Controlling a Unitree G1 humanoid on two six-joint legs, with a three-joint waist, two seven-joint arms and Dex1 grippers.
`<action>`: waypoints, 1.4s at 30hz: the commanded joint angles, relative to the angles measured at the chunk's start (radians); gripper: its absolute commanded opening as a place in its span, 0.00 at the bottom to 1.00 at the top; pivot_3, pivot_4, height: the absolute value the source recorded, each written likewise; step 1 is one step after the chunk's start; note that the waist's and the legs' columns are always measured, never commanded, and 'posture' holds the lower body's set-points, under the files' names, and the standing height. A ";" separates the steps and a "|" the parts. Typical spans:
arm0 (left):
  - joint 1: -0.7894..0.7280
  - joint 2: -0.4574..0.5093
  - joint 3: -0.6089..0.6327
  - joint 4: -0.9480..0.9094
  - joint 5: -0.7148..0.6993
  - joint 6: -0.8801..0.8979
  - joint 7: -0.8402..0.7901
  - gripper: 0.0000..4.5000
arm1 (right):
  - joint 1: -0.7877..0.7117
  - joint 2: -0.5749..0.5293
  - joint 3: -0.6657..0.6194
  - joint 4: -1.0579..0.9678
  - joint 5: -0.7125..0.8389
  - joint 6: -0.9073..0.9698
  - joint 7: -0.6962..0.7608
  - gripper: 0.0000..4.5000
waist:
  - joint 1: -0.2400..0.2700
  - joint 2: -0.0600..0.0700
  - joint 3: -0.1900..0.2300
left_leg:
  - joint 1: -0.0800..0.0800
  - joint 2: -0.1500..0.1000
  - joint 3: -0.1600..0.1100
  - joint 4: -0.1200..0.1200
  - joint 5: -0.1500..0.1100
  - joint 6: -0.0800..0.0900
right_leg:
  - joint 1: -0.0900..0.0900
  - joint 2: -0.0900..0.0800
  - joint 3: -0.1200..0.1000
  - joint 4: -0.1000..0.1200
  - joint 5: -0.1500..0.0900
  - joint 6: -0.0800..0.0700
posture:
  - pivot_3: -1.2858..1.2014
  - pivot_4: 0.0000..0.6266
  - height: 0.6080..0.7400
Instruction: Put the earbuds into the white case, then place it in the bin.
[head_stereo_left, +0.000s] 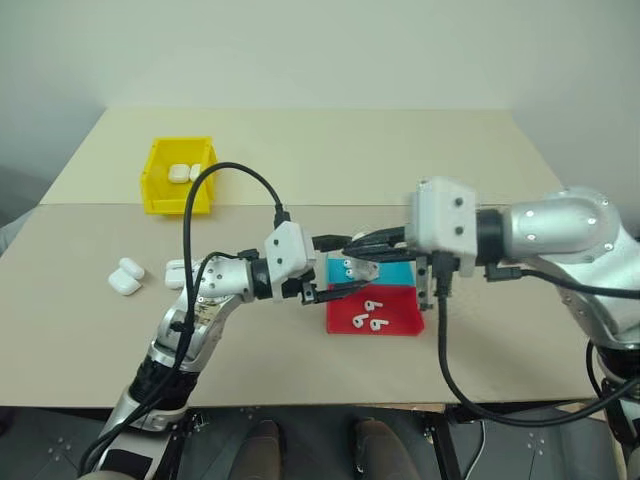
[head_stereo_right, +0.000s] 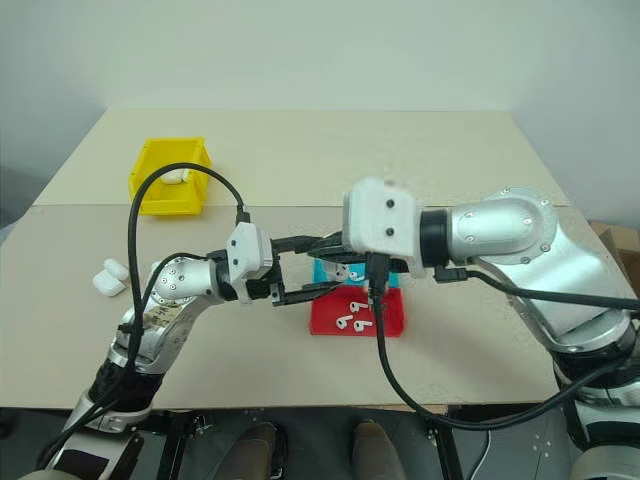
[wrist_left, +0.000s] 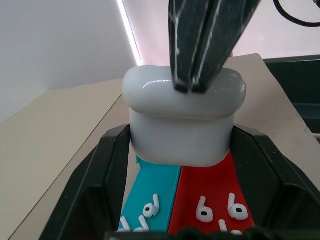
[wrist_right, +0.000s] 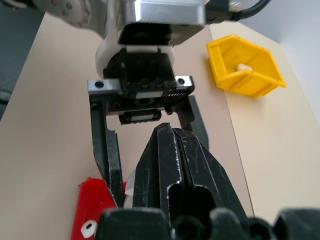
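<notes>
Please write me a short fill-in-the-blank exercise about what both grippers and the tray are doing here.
1. The left gripper is shut on the white ____.
2. The shut right gripper presses on the case's ____.
3. Loose earbuds lie on the teal-and-____ tray.
4. The yellow bin holds ____ cases.

Missing words: case; lid; red; white

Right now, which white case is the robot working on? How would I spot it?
Find the teal-and-red tray near the table's front edge. Just above it, the left tool grips one white case, with the shut right tool pressing its lid. The other cases lie on the table or in the yellow bin.
</notes>
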 joint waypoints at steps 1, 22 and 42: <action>0.008 -0.007 -0.011 -0.056 0.017 -0.018 0.021 0.62 | -0.013 -0.001 0.005 -0.019 -0.060 -0.052 0.025 0.01 | 0.000 0.000 0.000 | 0.000 0.000 0.000 0.000 0.000 0.000 | 0.000 0.000 0.000 0.000 0.000 0.000 | 0.52 0.24 1.00; 0.001 -0.088 0.106 0.019 0.070 -0.100 0.220 0.62 | -0.005 0.065 -0.248 0.023 0.005 -0.028 0.003 0.01 | 0.003 0.000 0.000 | 0.002 0.000 0.000 0.000 0.000 0.000 | 0.001 0.000 0.000 0.001 0.000 -0.001 | 0.52 0.24 1.00; -0.571 -0.046 0.399 1.072 0.402 -0.085 1.145 0.62 | 0.315 0.043 -0.263 0.015 -0.136 -0.024 -0.150 0.01 | 0.003 -0.002 0.001 | -0.001 -0.001 -0.001 0.002 0.000 0.000 | 0.001 -0.001 -0.001 0.000 0.002 0.002 | 0.52 0.24 1.00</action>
